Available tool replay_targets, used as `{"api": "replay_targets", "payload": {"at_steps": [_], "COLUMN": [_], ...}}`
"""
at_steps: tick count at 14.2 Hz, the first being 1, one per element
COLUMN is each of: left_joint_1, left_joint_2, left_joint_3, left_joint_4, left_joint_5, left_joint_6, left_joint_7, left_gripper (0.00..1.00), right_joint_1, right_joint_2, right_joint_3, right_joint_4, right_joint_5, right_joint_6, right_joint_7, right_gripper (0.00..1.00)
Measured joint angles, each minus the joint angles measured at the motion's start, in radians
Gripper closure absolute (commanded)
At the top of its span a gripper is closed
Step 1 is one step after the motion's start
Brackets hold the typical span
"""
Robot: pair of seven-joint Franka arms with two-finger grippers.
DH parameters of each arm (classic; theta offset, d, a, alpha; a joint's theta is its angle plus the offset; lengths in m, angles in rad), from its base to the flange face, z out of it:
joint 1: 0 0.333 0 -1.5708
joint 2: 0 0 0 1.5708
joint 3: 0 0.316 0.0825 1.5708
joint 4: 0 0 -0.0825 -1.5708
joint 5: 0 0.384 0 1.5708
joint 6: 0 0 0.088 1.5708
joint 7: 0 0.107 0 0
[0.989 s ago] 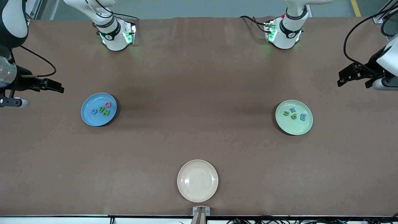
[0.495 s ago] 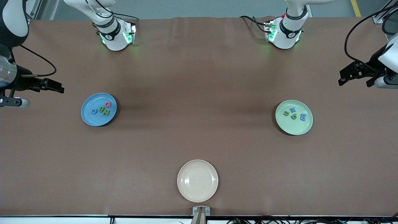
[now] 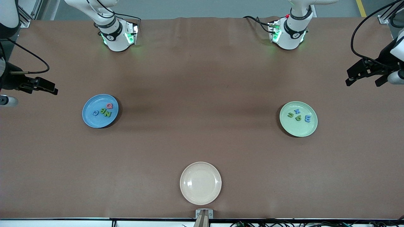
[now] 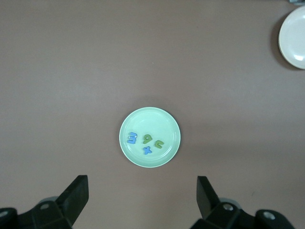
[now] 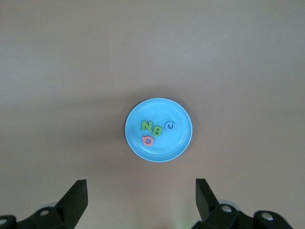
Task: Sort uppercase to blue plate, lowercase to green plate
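The blue plate (image 3: 92, 120) (image 5: 180, 143) lies toward the right arm's end of the table and holds the uppercase letters: pink Q (image 3: 109, 106), green N (image 3: 108, 113), green B (image 3: 103, 111) and blue G (image 3: 95, 112). The green plate (image 3: 300, 130) (image 4: 162, 123) lies toward the left arm's end and holds the lowercase letters: blue x (image 3: 297, 111), blue m (image 3: 307, 118) and two green ones (image 3: 298, 118) (image 3: 290, 115). My right gripper (image 3: 39, 90) (image 5: 141, 195) hangs open high over the table's end beside the blue plate. My left gripper (image 3: 362, 82) (image 4: 143, 195) hangs open over the other end. Both are empty.
A cream-white plate (image 3: 200, 183) (image 4: 293, 31) with nothing on it sits at the table's edge nearest the front camera, midway between the arms. The two arm bases (image 3: 116, 37) (image 3: 288, 34) stand at the edge farthest from the front camera.
Both grippers have drawn back a little toward their own ends of the table, away from the plates. The plates and letters have not moved.
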Motion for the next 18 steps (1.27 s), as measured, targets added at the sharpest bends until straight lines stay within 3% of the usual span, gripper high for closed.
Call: {"api": "replay_targets", "payload": {"at_steps": [11,18], "left_joint_1": [0.001,0.001], "left_joint_2": [0.002,0.011], "left_joint_3": [0.001,0.002], "left_joint_4": [0.011,0.011], "left_joint_5": [0.000,0.000], "left_joint_6": [0.000,0.000], "left_joint_7": [-0.011,-0.012], "left_gripper": [0.00,0.00], "right_joint_1": [-0.016,-0.019], "right_joint_2": [-0.001,-0.121], "right_joint_3": [-0.004,-0.001], "right_joint_4": [0.004,-0.037], "right_joint_5": [0.000,0.000], "right_joint_6": [-0.051,-0.094], "right_joint_7": [0.009,0.009], "right_gripper": [0.00,0.00]}}
